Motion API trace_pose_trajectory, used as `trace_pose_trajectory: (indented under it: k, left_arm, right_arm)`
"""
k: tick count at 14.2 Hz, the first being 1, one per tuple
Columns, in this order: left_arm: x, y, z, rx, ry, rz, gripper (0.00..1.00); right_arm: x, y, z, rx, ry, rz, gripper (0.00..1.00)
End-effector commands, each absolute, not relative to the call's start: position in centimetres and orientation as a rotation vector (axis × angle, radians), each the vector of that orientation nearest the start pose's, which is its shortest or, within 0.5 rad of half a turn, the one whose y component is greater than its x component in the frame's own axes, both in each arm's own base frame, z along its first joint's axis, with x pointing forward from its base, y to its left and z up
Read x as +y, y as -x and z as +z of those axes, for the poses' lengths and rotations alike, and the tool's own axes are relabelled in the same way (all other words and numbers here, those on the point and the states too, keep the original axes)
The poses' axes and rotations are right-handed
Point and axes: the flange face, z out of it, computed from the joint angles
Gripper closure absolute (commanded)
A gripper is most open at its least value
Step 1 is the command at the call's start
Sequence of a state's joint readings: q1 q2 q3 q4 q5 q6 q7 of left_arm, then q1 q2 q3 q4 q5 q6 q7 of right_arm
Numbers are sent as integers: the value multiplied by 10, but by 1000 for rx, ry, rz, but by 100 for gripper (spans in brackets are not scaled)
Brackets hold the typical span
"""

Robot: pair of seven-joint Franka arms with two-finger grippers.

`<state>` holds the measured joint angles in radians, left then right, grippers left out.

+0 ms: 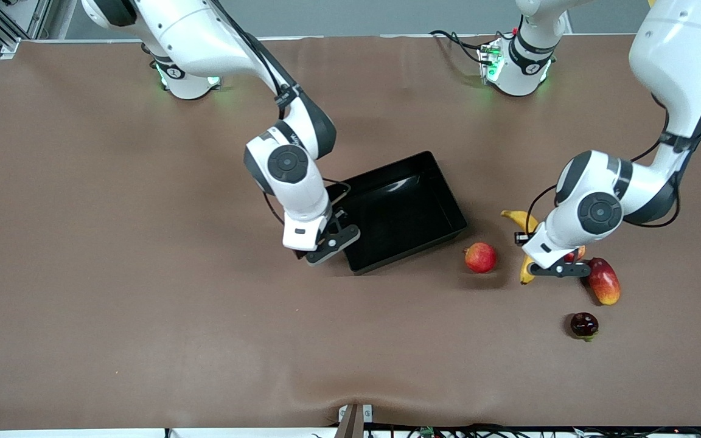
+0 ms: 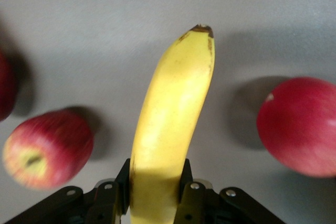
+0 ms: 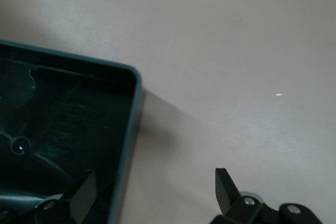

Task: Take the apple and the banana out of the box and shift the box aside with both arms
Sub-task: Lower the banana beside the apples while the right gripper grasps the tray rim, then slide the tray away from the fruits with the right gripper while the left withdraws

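The yellow banana [image 1: 516,218] lies at the left arm's end of the table. My left gripper [image 1: 539,267] is shut on it about its middle; in the left wrist view the banana [image 2: 173,119] runs out from between the fingers [image 2: 115,192]. The small dark purple mangosteen sits nearer the front camera than the gripper, apart from it. The black box [image 1: 448,201] lies mid-table. My right gripper [image 1: 326,250] is open above the box's wall [image 3: 134,103] at a corner, not yet down astride it.
A pinkish-red apple [image 1: 480,257] lies between the box and the banana, also in the left wrist view [image 2: 299,124]. A red-and-yellow apple [image 2: 47,148] and a mango [image 1: 604,281] lie close beside the left gripper. The brown table's front edge [image 1: 350,423] lies well away from the fruit.
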<state>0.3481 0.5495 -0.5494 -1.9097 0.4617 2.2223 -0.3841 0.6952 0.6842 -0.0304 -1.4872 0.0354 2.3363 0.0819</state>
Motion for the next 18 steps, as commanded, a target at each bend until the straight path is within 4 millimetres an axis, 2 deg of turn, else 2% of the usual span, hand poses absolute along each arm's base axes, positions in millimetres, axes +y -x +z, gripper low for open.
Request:
trace_pose_trajectory:
  k: [1, 2, 3, 4, 5, 6, 7, 8, 9, 12, 14, 16, 18]
  left_arm:
    - [-72, -614, 201, 141, 3076, 81, 100]
    - [-72, -616, 194, 144, 3092, 59, 99]
    - [-74, -617, 193, 158, 3087, 41, 81]
    - [-75, -619, 194, 152, 3083, 32, 53]
    - [-74, -620, 197, 145, 3081, 21, 30]
    - [-73, -622, 203, 126, 3077, 7, 0]
    - [-72, -624, 213, 121, 3069, -17, 0]
    - [-72, -628, 230, 122, 3056, -56, 0]
    - [-70, -631, 256, 108, 3039, -104, 0]
    - [-76, -641, 346, 49, 2998, -193, 0]
    - [-71, -648, 407, -56, 3003, -220, 0]
    - [-65, -650, 460, -105, 2973, -221, 0]
    - [-61, -648, 514, -155, 2945, -211, 0]
  right_arm:
    - [462, -569, 276, -827, 2965, -230, 0]
    - [464, -567, 272, -834, 2966, -221, 0]
    - [467, -564, 268, -833, 2968, -214, 0]
    - [469, -561, 262, -823, 2976, -203, 0]
    - [470, -559, 253, -827, 2982, -186, 0]
    - [471, -554, 242, -848, 2992, -163, 0]
    - [472, -548, 234, -894, 3002, -167, 13]
    - [468, -548, 230, -921, 3013, -181, 58]
    - [469, -546, 229, -928, 3014, -178, 100]
    - [467, -548, 234, -926, 3015, -181, 100]
    - [465, -552, 244, -914, 3015, -194, 100]
    - [459, -558, 267, -889, 3009, -236, 100]
    - [437, -571, 292, -837, 3034, -214, 100]
